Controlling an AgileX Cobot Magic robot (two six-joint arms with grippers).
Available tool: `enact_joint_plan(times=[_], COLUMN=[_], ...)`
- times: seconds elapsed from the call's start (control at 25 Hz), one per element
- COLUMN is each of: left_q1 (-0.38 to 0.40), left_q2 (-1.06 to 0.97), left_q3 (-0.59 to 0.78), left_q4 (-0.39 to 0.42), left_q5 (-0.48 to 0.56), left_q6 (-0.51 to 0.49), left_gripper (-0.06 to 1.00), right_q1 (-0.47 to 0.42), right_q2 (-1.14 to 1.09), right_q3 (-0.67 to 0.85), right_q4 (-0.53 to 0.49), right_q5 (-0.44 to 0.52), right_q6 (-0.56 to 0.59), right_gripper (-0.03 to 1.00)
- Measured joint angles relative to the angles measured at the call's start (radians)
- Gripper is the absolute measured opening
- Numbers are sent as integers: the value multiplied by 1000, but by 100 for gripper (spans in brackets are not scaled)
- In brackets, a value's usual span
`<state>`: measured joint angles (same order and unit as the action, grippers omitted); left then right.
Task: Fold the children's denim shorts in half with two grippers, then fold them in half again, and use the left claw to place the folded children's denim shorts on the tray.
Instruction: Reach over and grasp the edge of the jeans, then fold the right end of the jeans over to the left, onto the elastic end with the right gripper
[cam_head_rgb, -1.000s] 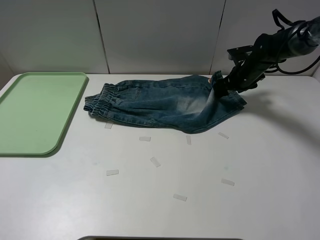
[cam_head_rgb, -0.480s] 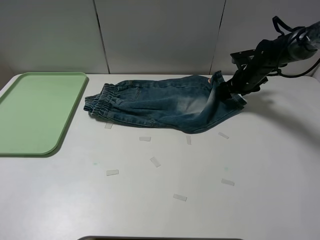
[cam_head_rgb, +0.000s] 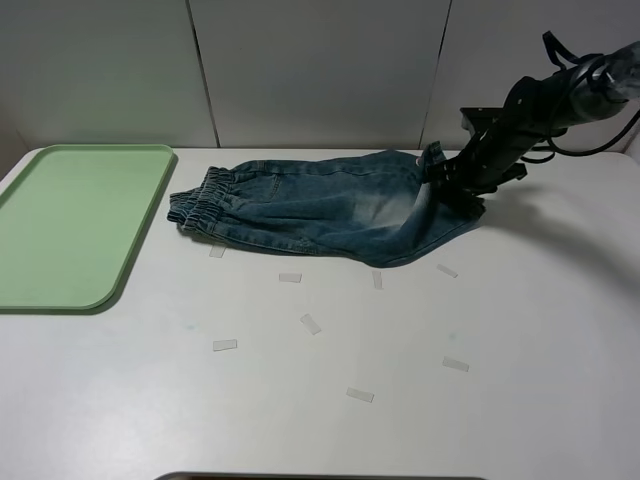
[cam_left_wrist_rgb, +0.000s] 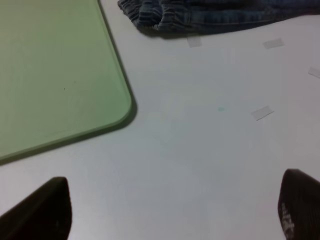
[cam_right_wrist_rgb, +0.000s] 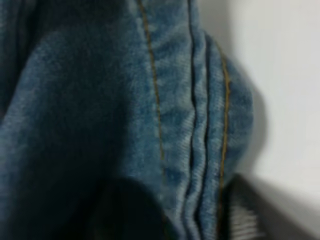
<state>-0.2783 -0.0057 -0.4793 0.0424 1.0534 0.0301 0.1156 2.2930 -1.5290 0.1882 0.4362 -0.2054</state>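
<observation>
**Right gripper (cam_head_rgb: 455, 183) dips lower**

Its jaws now pinch the leg hem of the children's denim shorts (cam_head_rgb: 310, 205), which stretch away toward the tray (cam_head_rgb: 70, 225). The left gripper (cam_left_wrist_rgb: 175, 210) holds its jaws wide apart above the bench (cam_left_wrist_rgb: 200, 150), tray corner just ahead. Tape bits (cam_head_rgb: 311, 323) lie around.

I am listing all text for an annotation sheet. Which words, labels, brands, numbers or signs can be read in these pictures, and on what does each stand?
No text can be read in any view.
denim shorts: no label or print shows; the right wrist view shows only stitching.
tray: plain green, no marking.
small pale strips on the table: blank as far as can be seen.
</observation>
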Motion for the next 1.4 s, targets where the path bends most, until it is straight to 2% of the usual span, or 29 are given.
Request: enact_joint_plan(times=[0.08, 0.12, 0.36, 0.48, 0.72, 0.92, 1.12, 1.4], left_q1=[0, 0, 0, 0, 0, 0, 0, 0], left_q2=[0, 0, 0, 0, 0, 0, 0, 0], left_q3=[0, 0, 2, 3, 3, 3, 3, 3], left_q4=[0, 0, 0, 0, 0, 0, 0, 0], left_q5=[0, 0, 0, 0, 0, 0, 0, 1], left_q6=[0, 0, 0, 0, 0, 0, 0, 0], left_gripper=[82, 82, 82, 82, 82, 82, 82, 82], right_q1=[9, 12, 14, 17, 5, 10, 75, 236], right_q2=[0, -1, -36, -87, -218, -301, -353, -363], right_q3=[0, 0, 0, 0, 0, 1, 1, 1], right_q4=[0, -14, -152, -258, -556, -706, -716, -582], right_q5=[1, 4, 48, 77, 120, 177, 233, 314], right_q6=[5, 5, 14, 59, 165, 245, 265, 265], right_gripper=[3, 0, 0, 0, 0, 0, 0, 0])
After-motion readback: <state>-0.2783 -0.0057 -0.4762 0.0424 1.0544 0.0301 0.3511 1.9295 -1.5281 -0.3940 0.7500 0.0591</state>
